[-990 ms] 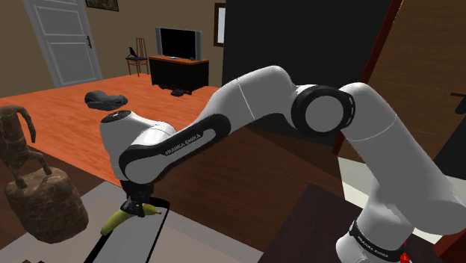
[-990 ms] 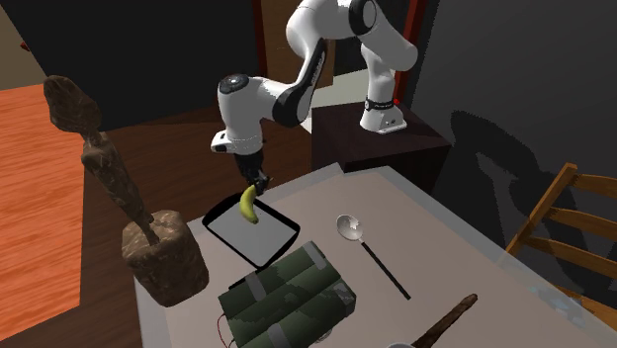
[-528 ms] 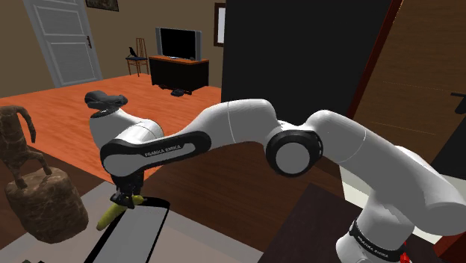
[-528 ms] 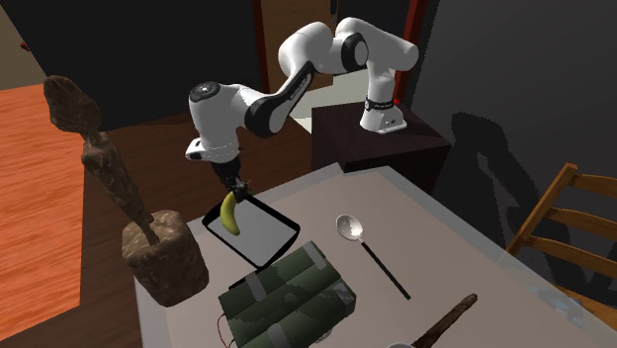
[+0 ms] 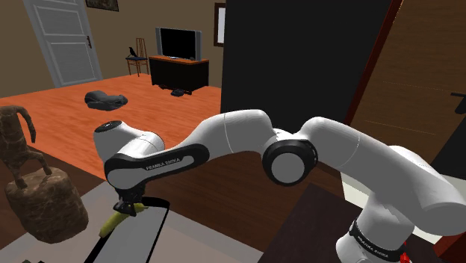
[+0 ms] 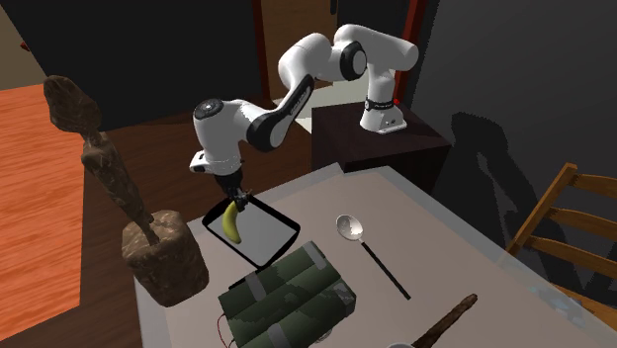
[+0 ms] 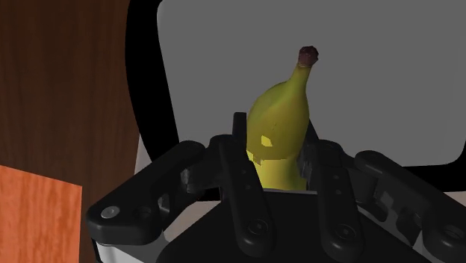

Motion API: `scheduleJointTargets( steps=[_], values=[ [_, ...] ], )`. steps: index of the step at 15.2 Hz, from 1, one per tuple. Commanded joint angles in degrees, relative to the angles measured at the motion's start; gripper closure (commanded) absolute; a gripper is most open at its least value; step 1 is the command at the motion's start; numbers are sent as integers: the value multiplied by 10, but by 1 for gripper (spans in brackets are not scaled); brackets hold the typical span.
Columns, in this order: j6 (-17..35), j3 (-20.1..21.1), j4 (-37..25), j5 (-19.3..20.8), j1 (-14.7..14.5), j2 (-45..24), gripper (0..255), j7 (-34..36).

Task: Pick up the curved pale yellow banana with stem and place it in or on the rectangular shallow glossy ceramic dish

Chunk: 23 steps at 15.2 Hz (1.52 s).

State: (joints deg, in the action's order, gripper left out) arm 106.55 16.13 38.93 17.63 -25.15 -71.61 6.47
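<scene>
My black gripper [image 6: 237, 205] is shut on the yellow banana [image 6: 232, 224], which hangs stem-up over the near-left end of the rectangular dish [image 6: 265, 235] in the second exterior view. The dish is pale grey inside with a black rim and lies on the grey table. In the wrist view the two fingers [image 7: 240, 153] clasp the banana [image 7: 282, 119] near its middle, its brown stem pointing away over the dish's grey floor [image 7: 373, 75]. In the shoulder view the gripper [image 5: 127, 209] holds the banana [image 5: 113, 223] just above the dish [image 5: 138, 233].
A brown statue on a rough base [image 6: 148, 247] stands close beside the dish. A dark green strapped bundle [image 6: 287, 292] lies in front of it, a spoon [image 6: 348, 229] to its right. A wooden chair [image 6: 569, 227] stands at the table's far right, the dark stand [image 6: 376, 138] behind.
The arm carried the banana toward the second exterior view's left and then lowered it closer to the dish. The grip stayed shut on it throughout.
</scene>
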Motion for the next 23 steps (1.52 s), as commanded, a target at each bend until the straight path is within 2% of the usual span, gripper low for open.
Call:
scheduleJointTargets(
  steps=[1,11,12,17,21,23],
  values=[
    [8,-1,-2,1,0,-10,255,0],
    [12,-2,-14,1,-3,-25,255,-1],
    [12,-2,-14,1,-3,-25,0,-1],
    [12,-2,-14,1,-3,-25,0,-1],
    [-31,2,-22,-3,-4,11,0,-3],
    [-31,2,-21,-3,-4,11,0,-3]
  ],
)
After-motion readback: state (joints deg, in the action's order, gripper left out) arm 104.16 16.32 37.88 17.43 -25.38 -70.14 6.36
